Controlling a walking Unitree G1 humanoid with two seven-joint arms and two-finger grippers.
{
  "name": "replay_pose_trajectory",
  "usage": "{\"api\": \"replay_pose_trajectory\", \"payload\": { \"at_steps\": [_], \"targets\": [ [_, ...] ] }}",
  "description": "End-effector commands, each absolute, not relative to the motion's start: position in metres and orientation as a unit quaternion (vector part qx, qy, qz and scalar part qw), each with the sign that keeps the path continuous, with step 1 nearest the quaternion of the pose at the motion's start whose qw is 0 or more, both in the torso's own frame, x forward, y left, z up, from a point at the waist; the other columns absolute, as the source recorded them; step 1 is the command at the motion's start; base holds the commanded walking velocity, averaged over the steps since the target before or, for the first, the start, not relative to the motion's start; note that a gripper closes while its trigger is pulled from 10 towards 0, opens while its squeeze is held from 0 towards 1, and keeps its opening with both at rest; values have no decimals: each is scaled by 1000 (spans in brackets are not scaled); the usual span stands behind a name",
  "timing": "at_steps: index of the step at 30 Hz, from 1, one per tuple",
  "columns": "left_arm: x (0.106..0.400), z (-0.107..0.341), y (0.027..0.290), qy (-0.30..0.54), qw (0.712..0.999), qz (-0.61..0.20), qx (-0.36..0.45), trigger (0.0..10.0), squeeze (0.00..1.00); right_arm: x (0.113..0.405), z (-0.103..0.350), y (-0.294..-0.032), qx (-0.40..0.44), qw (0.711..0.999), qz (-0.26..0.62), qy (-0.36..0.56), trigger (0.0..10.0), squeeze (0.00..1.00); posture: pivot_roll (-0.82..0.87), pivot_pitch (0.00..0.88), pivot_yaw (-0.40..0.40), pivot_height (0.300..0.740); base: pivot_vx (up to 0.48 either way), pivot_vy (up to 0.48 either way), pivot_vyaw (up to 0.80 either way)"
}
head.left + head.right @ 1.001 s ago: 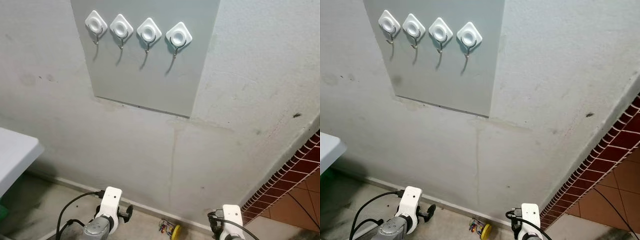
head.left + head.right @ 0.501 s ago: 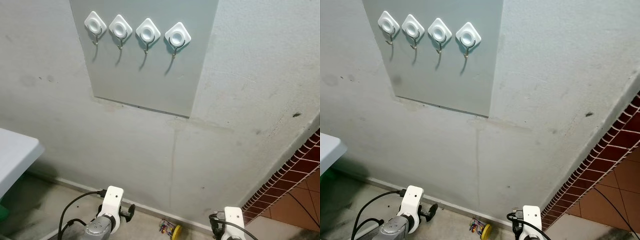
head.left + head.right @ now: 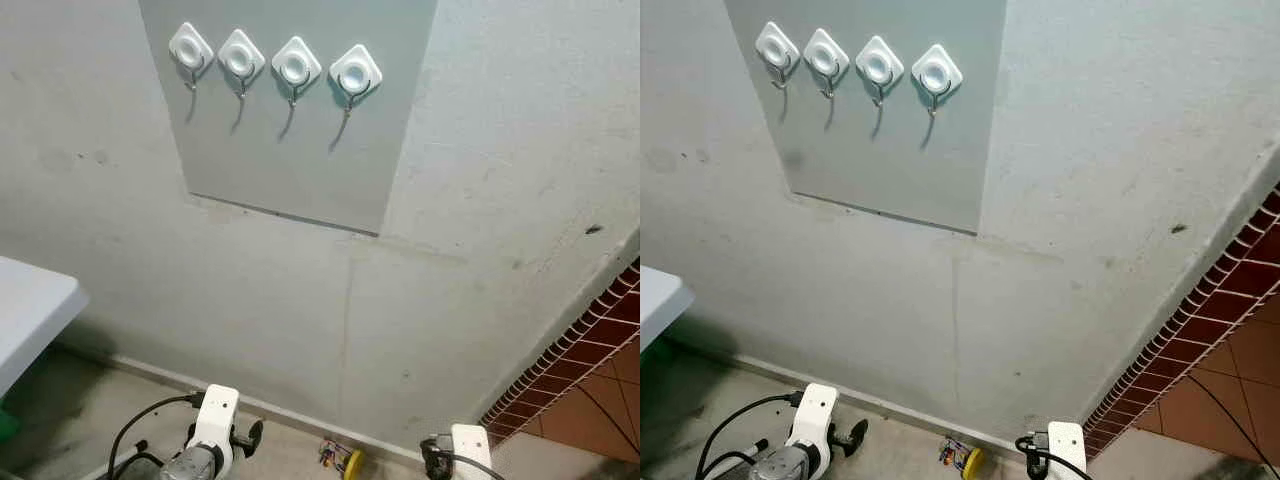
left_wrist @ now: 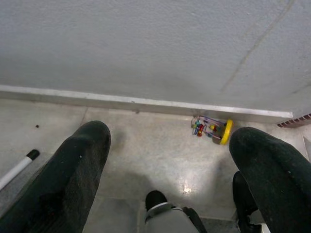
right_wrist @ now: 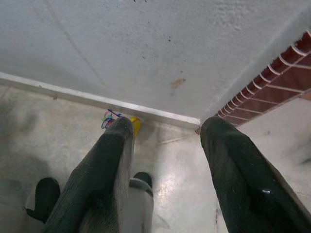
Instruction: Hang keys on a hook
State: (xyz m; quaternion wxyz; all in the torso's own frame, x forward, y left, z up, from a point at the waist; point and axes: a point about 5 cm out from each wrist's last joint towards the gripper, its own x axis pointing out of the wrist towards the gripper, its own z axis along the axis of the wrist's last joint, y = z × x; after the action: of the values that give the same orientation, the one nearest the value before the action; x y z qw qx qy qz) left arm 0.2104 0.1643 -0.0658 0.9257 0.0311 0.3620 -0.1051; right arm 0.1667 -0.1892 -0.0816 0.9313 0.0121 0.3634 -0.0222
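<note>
Since a second ago both arms have sunk lower at the bottom edge of the head views; the wall, hooks and keys sit where they were.

Left eye view: four white diamond hooks (image 3: pixel 275 63) sit in a row on a grey panel (image 3: pixel 300 140) high on the wall, all bare. The keys (image 3: pixel 342 458), with a yellow tag, lie on the floor against the skirting, between the two wrists. The left arm's white wrist housing (image 3: pixel 215 432) and the right arm's (image 3: pixel 470 450) are cut off by the frame edge, and their jaws cannot be made out here. A white counter (image 3: pixel 30 310) corner juts in at the left, and red tile (image 3: pixel 600 350) shows to the right.

Right eye view: the same scene, shifted; the keys are small and their parts are hard to tell apart.

Left wrist view: the left gripper (image 4: pixel 170 160) has its jaws spread wide and empty. The keys lie beyond the jaws, toward the wall, nearer one finger than the other, well apart from both. Coloured pieces and the yellow disc show more clearly here. A white rod with a black tip (image 4: pixel 19 167) lies on the floor beside one finger.

Right wrist view: the right gripper (image 5: pixel 165 145) is likewise released, gripping nothing. The keys are partly hidden behind one fingertip (image 5: pixel 114 145), so only the yellow edge and some coloured loops peek out.
</note>
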Motion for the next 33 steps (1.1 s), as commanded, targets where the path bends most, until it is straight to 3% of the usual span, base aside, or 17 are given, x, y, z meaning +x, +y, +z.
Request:
{"api": "replay_pose_trajectory", "payload": {
  "at_steps": [1,18,22,28,33],
  "targets": [
    [210,-65,168,357,928,-102,28,10000,0,167,-81,-187,15,933,-22,359,10000,0,14,31,-18,692,0,0,0],
    [227,-55,161,326,941,-91,16,10000,0,188,-71,-192,3,942,-17,335,10000,0,21,2,-32,692,0,0,0],
    [251,-38,146,287,953,-97,-23,10000,0,215,-55,-192,25,957,-21,289,10000,0,21,0,-27,692,0,0,0],
    [288,-12,138,266,959,-95,-15,10000,0,257,-28,-194,25,968,-28,249,10000,0,15,0,-25,692,0,0,0],
    [288,-11,142,261,961,-90,-21,10000,0,260,-24,-196,17,971,-27,237,10000,0,8,0,-21,692,0,0,0]
  ]
}}
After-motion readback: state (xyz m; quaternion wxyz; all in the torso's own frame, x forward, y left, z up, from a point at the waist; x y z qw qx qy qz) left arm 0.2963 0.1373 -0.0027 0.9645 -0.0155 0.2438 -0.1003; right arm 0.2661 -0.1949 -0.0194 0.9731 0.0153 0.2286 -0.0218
